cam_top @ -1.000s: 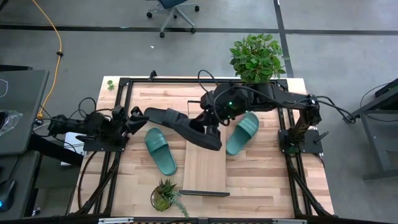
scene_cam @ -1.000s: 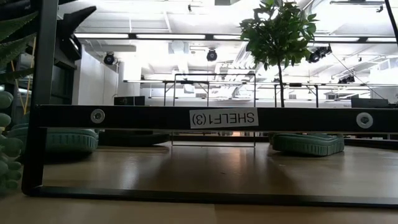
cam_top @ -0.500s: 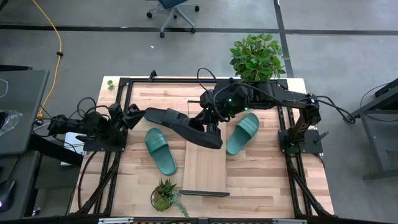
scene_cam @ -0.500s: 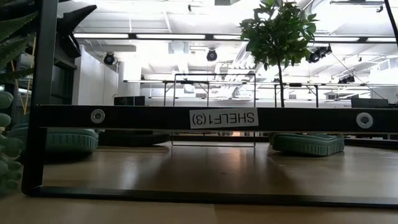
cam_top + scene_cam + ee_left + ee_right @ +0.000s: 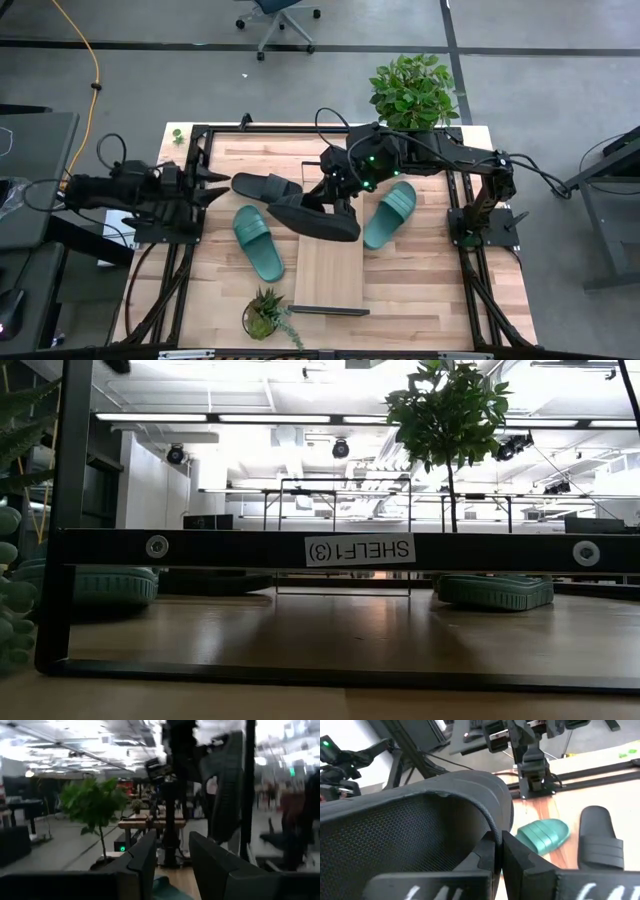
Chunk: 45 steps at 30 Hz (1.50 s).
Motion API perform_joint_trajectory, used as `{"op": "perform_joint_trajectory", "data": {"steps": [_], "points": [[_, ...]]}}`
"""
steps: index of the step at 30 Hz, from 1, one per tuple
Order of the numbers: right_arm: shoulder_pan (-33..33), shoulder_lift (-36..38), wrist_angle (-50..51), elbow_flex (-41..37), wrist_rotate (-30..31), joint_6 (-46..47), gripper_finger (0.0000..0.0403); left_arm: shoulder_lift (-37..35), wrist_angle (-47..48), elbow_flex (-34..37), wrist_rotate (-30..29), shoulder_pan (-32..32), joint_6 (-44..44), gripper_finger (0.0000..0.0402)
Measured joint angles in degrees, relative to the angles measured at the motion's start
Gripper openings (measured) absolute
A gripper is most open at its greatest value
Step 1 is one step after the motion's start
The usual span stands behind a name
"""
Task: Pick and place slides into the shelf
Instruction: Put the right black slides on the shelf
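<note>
My right gripper point(image 5: 336, 203) is shut on a black slide point(image 5: 318, 222) that lies crosswise over the far end of the light-wood shelf point(image 5: 330, 272). A second black slide point(image 5: 264, 186) lies sole-down on the table, left of it. One teal slide point(image 5: 258, 242) rests left of the shelf and the other teal slide point(image 5: 390, 214) rests right of it. My left gripper point(image 5: 212, 186) is open at the table's left edge, apart from the slides. In the low view the shelf's near rail point(image 5: 350, 550) shows, with both teal slides behind it. My right gripper pinches the black slide's side rim point(image 5: 487, 822) between its two fingers point(image 5: 520, 862), one on the footbed side and one on the outside. They come slanting down from the table's far right. No part of the slide shows resting on the board in the low view.
A potted plant point(image 5: 413, 92) stands at the far right corner and a small succulent point(image 5: 265, 315) at the near edge, left of the shelf. Black frame rails point(image 5: 196, 240) run along both sides of the table. Bare board lies toward the shelf's near end.
My left arm has drawn back toward the table's left edge, away from the black slide on the table, which stays where it was. The slide in my right gripper has turned slightly, lying more crosswise over the shelf's far end.
</note>
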State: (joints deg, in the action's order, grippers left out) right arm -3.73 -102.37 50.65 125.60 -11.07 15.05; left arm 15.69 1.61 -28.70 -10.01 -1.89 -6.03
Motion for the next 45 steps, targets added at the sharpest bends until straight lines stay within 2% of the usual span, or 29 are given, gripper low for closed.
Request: {"op": "perform_joint_trajectory", "data": {"steps": [5, 11, 19, 26, 30, 37, 45], "points": [[0.0, 0.0, -0.4, 0.0, -0.1, -0.1, 0.0000, 12.5, 1.2, -7.9, 2.3, 0.0, -4.1, 0.0113], [0.0, 0.0, -0.5, 0.0, -0.7, -0.1, 0.0000, 22.2, 8.3, -17.8, 4.1, 0.0, -4.1, 0.0162], [0.0, 0.0, -2.1, 0.0, -2.9, -1.1, 0.0000, 29.8, 10.6, -24.7, 11.2, 0.0, -0.5, 0.0236], [0.0, 0.0, -2.1, 0.0, -3.7, -2.1, 0.0000, 33.7, 10.6, -26.8, 18.4, 0.0, 2.5, 0.0293], [0.0, 0.0, -2.1, 0.0, -3.7, -2.4, 0.0000, 35.7, 9.5, -26.9, 19.8, 0.0, 3.3, 0.0312], [0.0, 0.0, -2.1, 0.0, -3.7, -2.7, 0.0000, 37.9, 7.3, -26.9, 21.1, 0.0, 3.2, 0.0306], [0.0, 0.0, -2.1, 0.0, -3.4, -3.5, 0.0000, 37.9, 7.2, -26.9, 18.5, 0.0, 2.7, 0.0252]]}}
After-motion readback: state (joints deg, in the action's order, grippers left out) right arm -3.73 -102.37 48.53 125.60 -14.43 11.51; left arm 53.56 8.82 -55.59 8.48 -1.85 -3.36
